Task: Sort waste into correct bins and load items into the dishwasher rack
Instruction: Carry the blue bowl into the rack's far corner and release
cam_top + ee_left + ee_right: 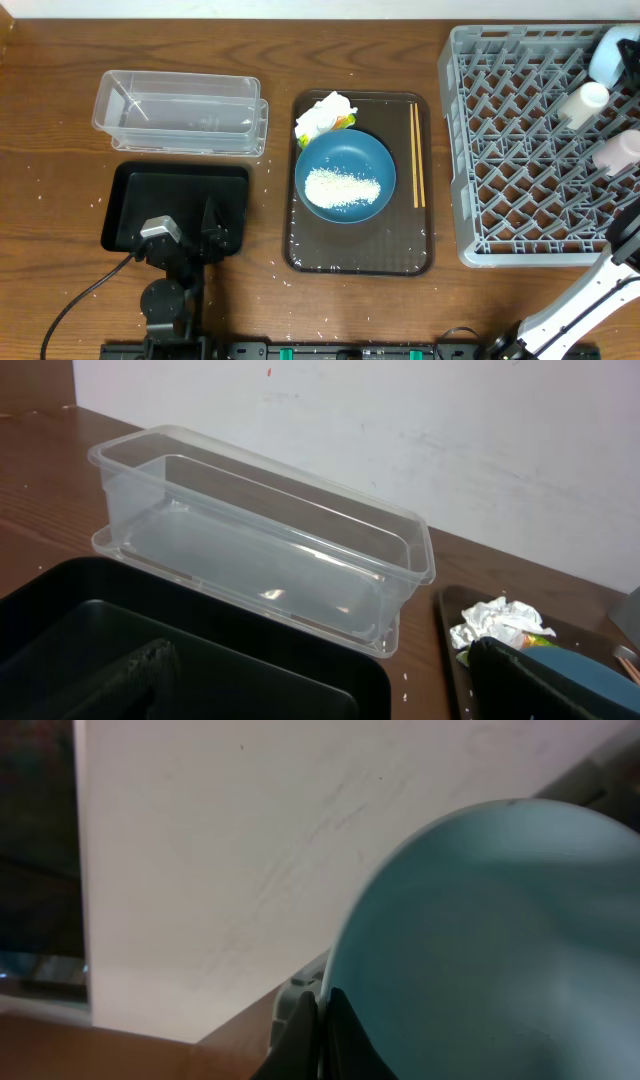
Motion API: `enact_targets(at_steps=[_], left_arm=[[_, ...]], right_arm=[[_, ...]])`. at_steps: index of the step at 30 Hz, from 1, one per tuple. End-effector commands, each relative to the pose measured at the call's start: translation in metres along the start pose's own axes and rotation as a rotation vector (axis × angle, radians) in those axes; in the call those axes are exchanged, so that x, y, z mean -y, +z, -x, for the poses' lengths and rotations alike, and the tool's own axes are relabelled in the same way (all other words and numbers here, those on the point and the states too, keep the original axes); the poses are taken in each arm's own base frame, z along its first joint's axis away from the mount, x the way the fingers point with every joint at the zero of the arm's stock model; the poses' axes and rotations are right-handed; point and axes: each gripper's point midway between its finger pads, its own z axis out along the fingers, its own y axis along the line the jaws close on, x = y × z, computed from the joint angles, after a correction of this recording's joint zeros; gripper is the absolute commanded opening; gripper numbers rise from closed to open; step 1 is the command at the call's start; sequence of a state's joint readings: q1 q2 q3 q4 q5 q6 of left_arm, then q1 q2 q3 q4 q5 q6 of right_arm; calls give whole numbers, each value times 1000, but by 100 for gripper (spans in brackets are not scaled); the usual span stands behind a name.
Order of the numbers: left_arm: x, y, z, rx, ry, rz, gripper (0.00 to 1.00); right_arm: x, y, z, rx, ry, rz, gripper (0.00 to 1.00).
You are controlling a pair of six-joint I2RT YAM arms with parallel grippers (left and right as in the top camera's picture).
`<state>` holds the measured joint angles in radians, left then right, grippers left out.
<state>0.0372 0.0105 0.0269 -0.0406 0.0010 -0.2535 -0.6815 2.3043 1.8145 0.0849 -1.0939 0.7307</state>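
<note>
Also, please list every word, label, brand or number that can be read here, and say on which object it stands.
No text can be read in any view.
The print on the yellow-green snack wrapper is too small and blurred to read.
The clear plastic tub, black tray and dishwasher rack show no lettering.

On the wooden tabletop point(60, 120), the clear rectangular plastic tub point(180, 112) sits far left, with the shallow black rectangular tray point(130, 195) just before it. In the middle lies the flat brown rectangular tray point(360, 258), carrying the wide dark blue bowl point(372, 152) with loose white rice grains point(342, 187) in it, a crumpled white paper napkin point(325, 115) behind the bowl and thin wooden chopsticks point(417, 155) to its right. At the right, the large grey plastic lattice rack point(520, 150) holds the white cup and pink cup, with the small pale blue bowl point(612, 55) held over it by the right gripper.
</note>
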Motion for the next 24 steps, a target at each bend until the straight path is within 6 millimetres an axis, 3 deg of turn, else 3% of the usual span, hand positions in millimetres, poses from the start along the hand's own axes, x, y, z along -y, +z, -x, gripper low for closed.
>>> enact_targets(at_steps=[1, 4, 9, 15, 21, 24], left_arm=[[-6, 1, -16, -44, 21, 22, 95], [-6, 1, -16, -44, 21, 22, 95], [-6, 1, -16, -44, 21, 22, 95], [-6, 1, -16, -44, 21, 22, 95], [-6, 1, -16, -44, 21, 22, 95], [-6, 1, -16, -44, 21, 22, 95]], right_arm=[[37, -25, 8, 40, 74, -54, 1], [37, -44, 18, 62, 72, -49, 3], [47, -72, 24, 86, 131, -83, 15], [47, -102, 33, 129, 150, -158, 19], [18, -136, 48, 207, 129, -279, 31], [-4, -151, 53, 246, 110, -340, 33]])
